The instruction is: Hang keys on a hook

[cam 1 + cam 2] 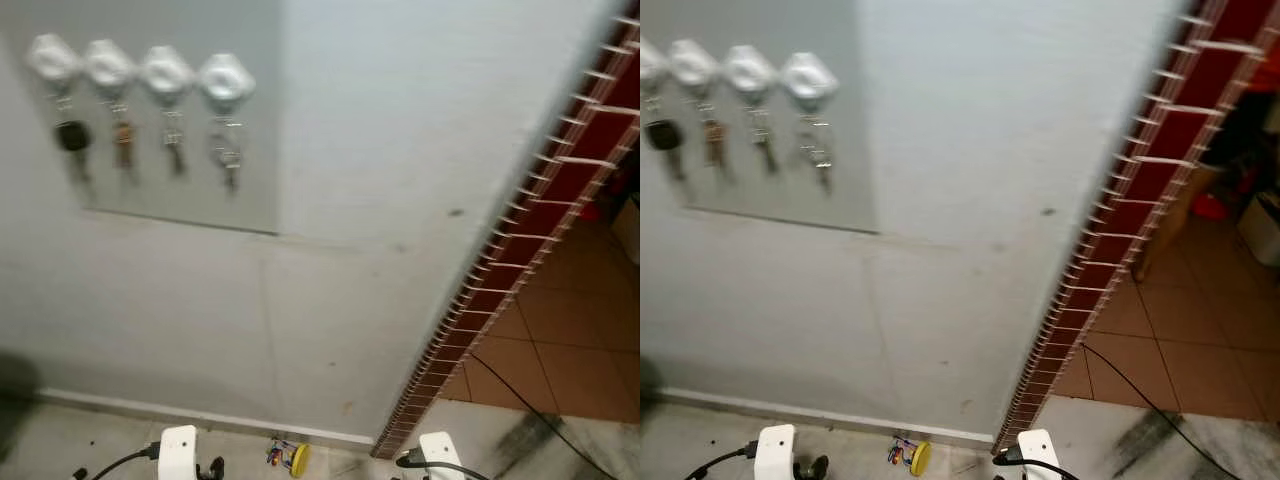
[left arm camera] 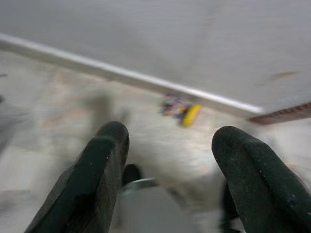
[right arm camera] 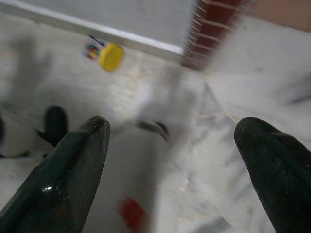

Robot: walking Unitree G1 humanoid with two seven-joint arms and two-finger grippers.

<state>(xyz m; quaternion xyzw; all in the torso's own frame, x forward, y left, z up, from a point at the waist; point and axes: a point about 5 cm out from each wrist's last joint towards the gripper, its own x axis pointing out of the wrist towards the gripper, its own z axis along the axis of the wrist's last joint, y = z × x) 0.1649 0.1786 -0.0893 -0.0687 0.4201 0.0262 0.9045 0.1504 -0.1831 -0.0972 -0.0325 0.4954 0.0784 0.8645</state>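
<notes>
- The grey wall (image 1: 400,200) rises ahead of me, with a red tiled edge (image 1: 520,260) on my right.
- High on my left a panel (image 1: 180,180) carries four white hooks (image 1: 225,80) in a row, each with keys dangling already.
- The floor (image 2: 58,107) runs pale along the skirting below.
- My keys (image 1: 288,457), with a yellow tag, lie on that floor right against the skirting, between my two arms.
- My left jaws (image 2: 167,160) are spread and empty, pointing down at the floor; the keys sit ahead of them, slightly towards my right.
- My right jaws (image 3: 182,160) are also spread, empty; the keys lie well off towards my left.
- I judge the left arm nearer. The keys' long axis is too blurred to tell.
</notes>
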